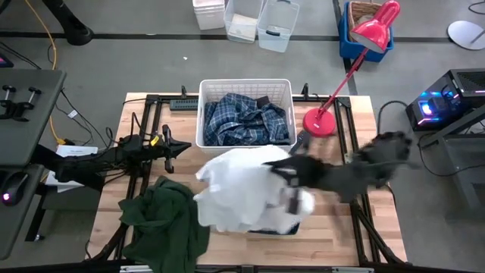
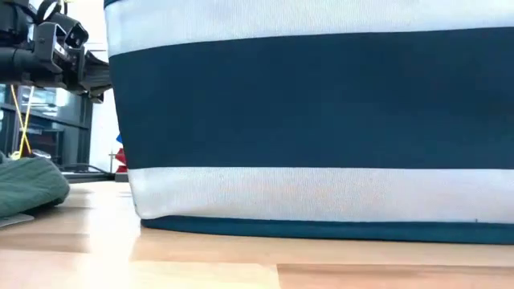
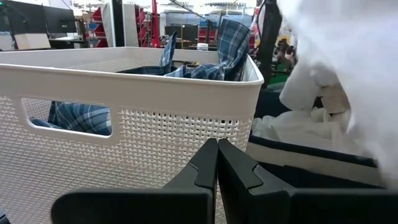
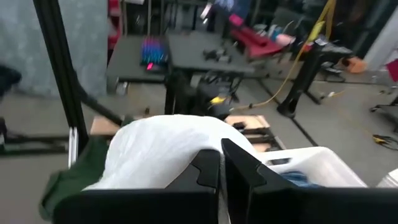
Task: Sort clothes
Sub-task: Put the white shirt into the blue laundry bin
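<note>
Right gripper point(image 1: 282, 168) is pinching the white garment point(image 1: 242, 189), lifted just above the navy bin point(image 2: 321, 120). Looks like the drop-off step, so next it needs to let go. Left gripper point(image 1: 176, 149), fingers pressed together, waits beside the basket point(image 1: 244, 85).

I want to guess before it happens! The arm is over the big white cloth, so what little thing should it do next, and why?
Probably lower the white garment into the navy bin and let go. The right gripper is over that heap, its fingers together at the cloth, while the plaid shirt fills the white basket. The left gripper waits beside the basket.
</note>
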